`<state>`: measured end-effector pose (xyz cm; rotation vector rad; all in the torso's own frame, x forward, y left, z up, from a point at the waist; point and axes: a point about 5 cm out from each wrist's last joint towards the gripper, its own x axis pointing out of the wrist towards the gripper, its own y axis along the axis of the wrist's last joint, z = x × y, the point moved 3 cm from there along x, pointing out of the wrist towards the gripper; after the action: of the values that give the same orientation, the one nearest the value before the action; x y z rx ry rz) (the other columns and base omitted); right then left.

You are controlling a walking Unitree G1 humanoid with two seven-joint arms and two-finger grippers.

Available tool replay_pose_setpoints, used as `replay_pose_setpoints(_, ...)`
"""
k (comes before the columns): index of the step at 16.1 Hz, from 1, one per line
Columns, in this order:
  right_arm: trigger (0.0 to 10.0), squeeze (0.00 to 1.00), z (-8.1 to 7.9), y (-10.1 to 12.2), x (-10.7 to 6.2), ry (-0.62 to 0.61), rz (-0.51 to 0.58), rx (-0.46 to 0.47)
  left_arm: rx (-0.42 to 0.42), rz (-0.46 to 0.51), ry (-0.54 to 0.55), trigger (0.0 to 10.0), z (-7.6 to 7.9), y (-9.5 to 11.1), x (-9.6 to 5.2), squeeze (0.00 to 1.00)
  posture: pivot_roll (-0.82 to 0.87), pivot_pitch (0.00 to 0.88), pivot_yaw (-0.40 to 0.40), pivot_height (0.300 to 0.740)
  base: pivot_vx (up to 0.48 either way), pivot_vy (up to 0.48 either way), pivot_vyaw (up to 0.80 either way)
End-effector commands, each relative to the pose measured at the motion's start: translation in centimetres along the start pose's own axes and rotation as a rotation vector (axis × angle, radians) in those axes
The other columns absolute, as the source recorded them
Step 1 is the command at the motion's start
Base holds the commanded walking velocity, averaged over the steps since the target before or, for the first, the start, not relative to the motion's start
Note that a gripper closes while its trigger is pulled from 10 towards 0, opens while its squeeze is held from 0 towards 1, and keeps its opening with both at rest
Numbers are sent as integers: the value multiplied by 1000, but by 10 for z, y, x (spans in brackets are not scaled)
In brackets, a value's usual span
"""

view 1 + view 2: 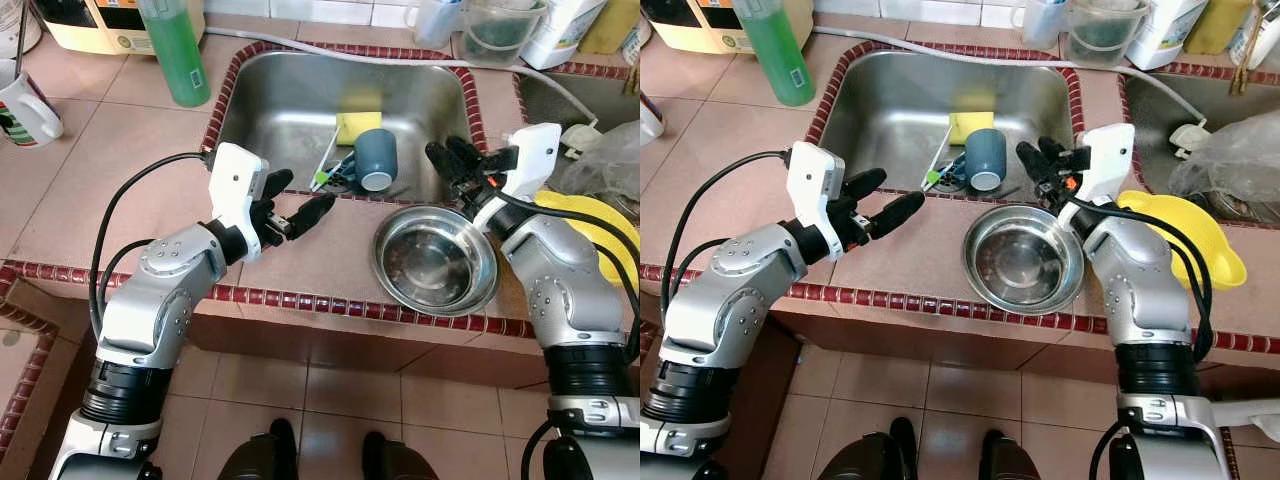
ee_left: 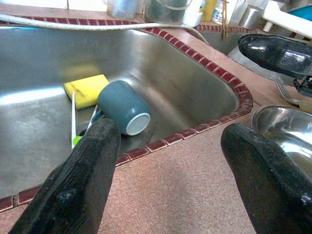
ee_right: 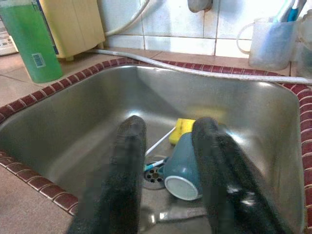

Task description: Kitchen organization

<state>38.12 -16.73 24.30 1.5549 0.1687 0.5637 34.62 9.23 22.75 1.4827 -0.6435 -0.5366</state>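
Observation:
A blue-grey mug (image 1: 376, 160) lies on its side near the drain of the steel sink (image 1: 270, 110). A yellow sponge (image 1: 355, 125) and a white-handled brush (image 2: 73, 117) lie beside it, and a spoon (image 3: 170, 214) lies closer to the front wall. An empty steel bowl (image 1: 435, 260) stands on the counter at the sink's front right corner. My left gripper (image 1: 305, 192) hovers open over the counter just in front of the sink rim, pointing toward the mug. My right gripper (image 1: 445, 150) hangs open above the sink's front right edge, with nothing between its fingers.
A green bottle (image 1: 175, 50) and a white mug (image 1: 25, 105) stand at the back left. A white hose (image 1: 970, 55) runs along the sink's far rim, with plastic containers (image 1: 1095, 30) behind it. A yellow dish (image 1: 1185, 235) and a plastic bag (image 1: 1230, 160) lie at the right.

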Motion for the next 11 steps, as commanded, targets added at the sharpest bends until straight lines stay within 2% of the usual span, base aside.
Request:
replay_pose_setpoints(1, 10000, 1000, 2, 3, 1, 2, 10, -3, 11, 16, -21, 10000, 4, 5, 0, 0, -21, 296, 4, 740, 0, 0, 0)
replay_pose_setpoints(3, 10000, 1000, -1, 12, 2, 12, 64, 0, 43, 34, 28, 10000, -4, 8, 2, 0, -21, 282, 4, 740, 0, 0, 0)
replay_pose_setpoints(6, 10000, 1000, -2, 22, 4, -4, 121, -1, 39, 44, 37, 10000, -8, 10, 4, 0, -21, 256, 7, 740, 0, 0, 0)
replay_pose_setpoints(8, 10000, 1000, -2, 35, 2, -22, 211, -2, 48, 74, 54, 10000, -10, 15, 6, 0, -22, 229, 9, 740, 0, 0, 0)
replay_pose_setpoints(10, 10000, 0, -4, 37, 2, -19, 225, 9, 44, 81, 57, 10000, -11, 15, 7, 0, -25, 214, 10, 740, 0, 0, 0)
replay_pose_setpoints(11, 10000, 0, -6, 38, 2, -16, 232, 12, 42, 87, 58, 10000, -11, 15, 7, 0, -25, 208, 9, 740, 0, 0, 0)
